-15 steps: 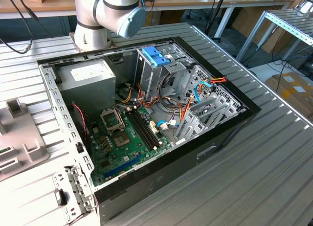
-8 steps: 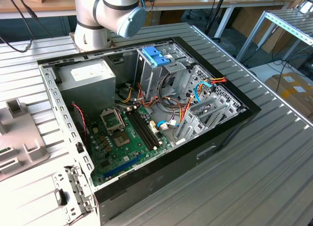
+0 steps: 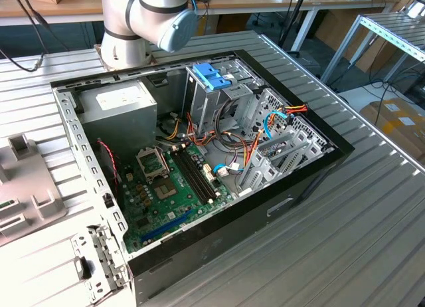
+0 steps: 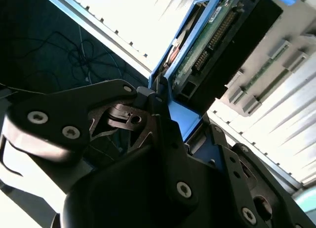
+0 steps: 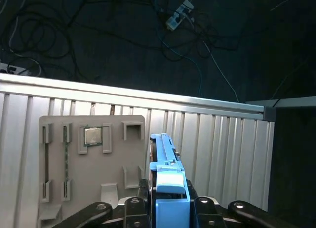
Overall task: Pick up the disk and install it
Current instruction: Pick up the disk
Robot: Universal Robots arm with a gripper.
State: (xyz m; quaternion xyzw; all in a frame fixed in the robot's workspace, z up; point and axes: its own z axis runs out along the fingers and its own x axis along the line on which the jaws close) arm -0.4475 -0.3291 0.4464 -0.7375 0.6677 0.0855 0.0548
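One disk (image 5: 165, 161) in hand: in the first wrist view I see the gripper (image 5: 168, 207) closed on its light-blue end tab, with the black fingers (image 5: 203, 207) on either side of it. The disk stands edge-on between them and reaches out away from the gripper.

In the second wrist view the same grip shows from the side. The gripper (image 4: 157, 97) is clamped at the end of the blue rail, and the disk's (image 4: 217, 40) dark body, green circuit board and row of connector pins face the camera. The disk is held up off the slatted metal table (image 4: 123, 20), touching nothing else that I can see.

Beyond the disk a grey tray (image 5: 89, 188) with moulded pockets lies flat on the table, and one pocket holds a square processor chip (image 5: 93, 135). Past the table's far edge there is dark floor (image 5: 98, 50) with loose cables (image 5: 44, 35).

Exterior view — the open computer case (image 3: 312, 171) lies on its side on the table (image 3: 358, 240). Inside it are a green motherboard (image 3: 166, 187), the power supply (image 3: 123, 107) in the far corner toward the exterior view's left, and the tall drive cage (image 3: 206, 107) topped by a blue bracket (image 3: 211, 76). The arm (image 3: 159, 14) stands behind the case's far side. The grey tray (image 3: 26, 187) sits off to the exterior view's left, apart from the case.
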